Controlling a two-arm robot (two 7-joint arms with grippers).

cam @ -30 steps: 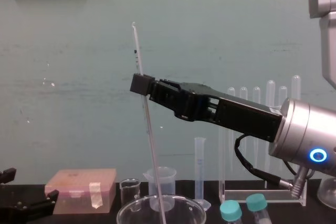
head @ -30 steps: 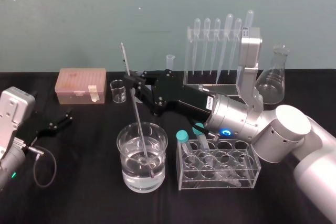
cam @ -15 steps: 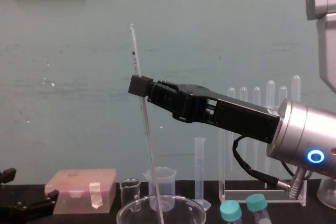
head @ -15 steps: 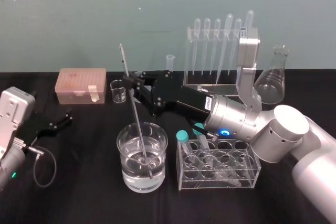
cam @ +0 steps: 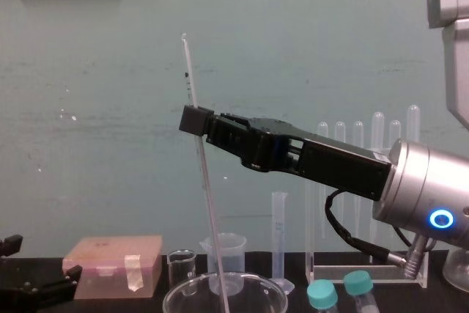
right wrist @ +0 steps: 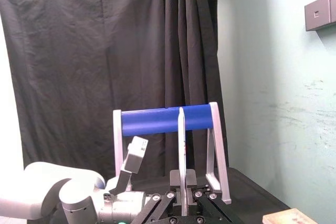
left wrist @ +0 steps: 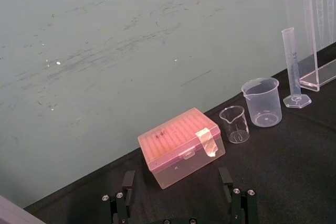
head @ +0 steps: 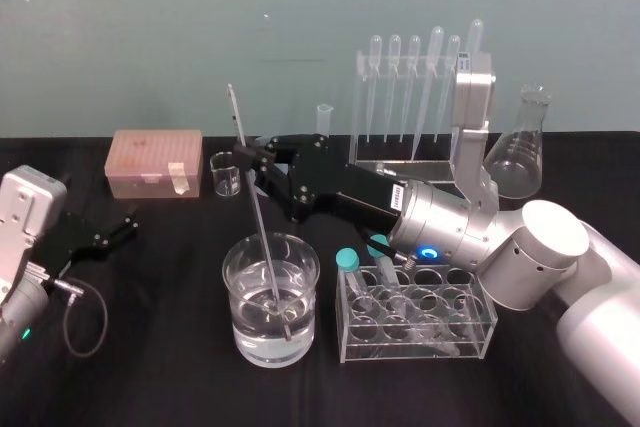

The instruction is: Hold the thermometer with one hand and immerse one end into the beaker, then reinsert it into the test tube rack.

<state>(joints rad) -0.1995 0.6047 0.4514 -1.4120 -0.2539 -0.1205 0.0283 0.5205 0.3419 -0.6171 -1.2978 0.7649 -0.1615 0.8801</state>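
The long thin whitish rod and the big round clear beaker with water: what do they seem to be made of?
The long thin whitish rod: probably glass, smooth, translucent, fine dark marks; the right gripper clamps it. The big round clear beaker: transparent, glossy glints on its wall; likely glass, maybe clear plastic. The left gripper lies open, far left.

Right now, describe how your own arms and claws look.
Right claw: long, black, with a small white label, on a silver cylinder with a glowing blue ring and a black cable; white rounded links behind. Left claw: small, black, on a pale grey boxy housing with a looped cable.
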